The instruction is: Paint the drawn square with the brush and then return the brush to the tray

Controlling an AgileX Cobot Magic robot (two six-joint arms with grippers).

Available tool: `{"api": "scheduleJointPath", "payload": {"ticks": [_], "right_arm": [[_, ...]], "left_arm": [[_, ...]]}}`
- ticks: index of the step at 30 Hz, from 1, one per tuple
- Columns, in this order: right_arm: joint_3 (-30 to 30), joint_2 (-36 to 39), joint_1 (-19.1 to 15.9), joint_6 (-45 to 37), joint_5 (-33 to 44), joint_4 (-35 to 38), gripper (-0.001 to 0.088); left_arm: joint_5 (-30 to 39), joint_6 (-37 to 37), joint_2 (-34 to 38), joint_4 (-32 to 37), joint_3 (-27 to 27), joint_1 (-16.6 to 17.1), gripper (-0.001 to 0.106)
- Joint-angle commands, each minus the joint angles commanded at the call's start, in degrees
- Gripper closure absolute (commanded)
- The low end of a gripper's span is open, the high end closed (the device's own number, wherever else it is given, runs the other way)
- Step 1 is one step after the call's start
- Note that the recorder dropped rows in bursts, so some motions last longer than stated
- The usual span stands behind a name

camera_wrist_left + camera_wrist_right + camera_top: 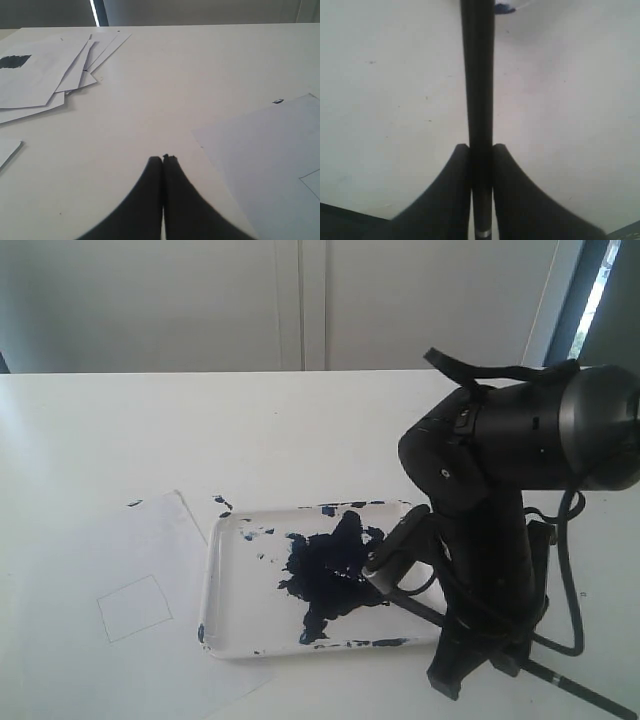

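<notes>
My right gripper pinched the brush, its jaws pressed tight against either side of the black handle, at the right end of the paint tray. In the exterior view the bristle end appeared to rest at the edge of the dark blue-black paint blotch, while the long handle ran back under my wrist and out over the white table. The drawn square lay blank and unpainted on the paper sheet just left of the tray. My left gripper sat with its jaws pressed together on nothing, well above the table beside that sheet, with a loose stack of painted sheets well beyond it.

By my reading the step in hand was loading the tip and carrying it across to the square. Doing it well would have meant lifting the wet tip clear of the tray's rim before swinging left, so that no paint smeared the rim or dripped on the paper outside the outline. My hold sat near the middle of the brush, so small wrist turns would have swung the tip widely. Slow, short strokes inside the thin pencil line looked the safer course, and only the tray on its right edge pinned the sheet against sliding.
</notes>
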Motion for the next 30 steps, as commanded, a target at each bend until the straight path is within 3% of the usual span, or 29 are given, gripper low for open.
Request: {"api": "scheduleJointPath", "payload": {"ticks": [10, 15, 19, 30], "right_arm": [[-6.8, -2.7, 0.0, 0.2, 0.0, 2.7, 0.0868], [-9.4, -2.5, 2.6, 0.0, 0.0, 2.6, 0.0868], [-12.1, -2.5, 6.8, -0.1, 0.0, 2.5, 0.0868], [-13.9, -2.4, 8.0, 0.1, 0.0, 2.7, 0.0868]], "left_arm": [[0.0, 0.0, 0.0, 0.0, 0.0, 0.0, 0.105], [0.0, 0.0, 0.0, 0.0, 0.0, -0.3, 0.105], [0.0, 0.0, 0.0, 0.0, 0.0, -0.3, 0.105], [0.0, 0.0, 0.0, 0.0, 0.0, -0.3, 0.105]]}}
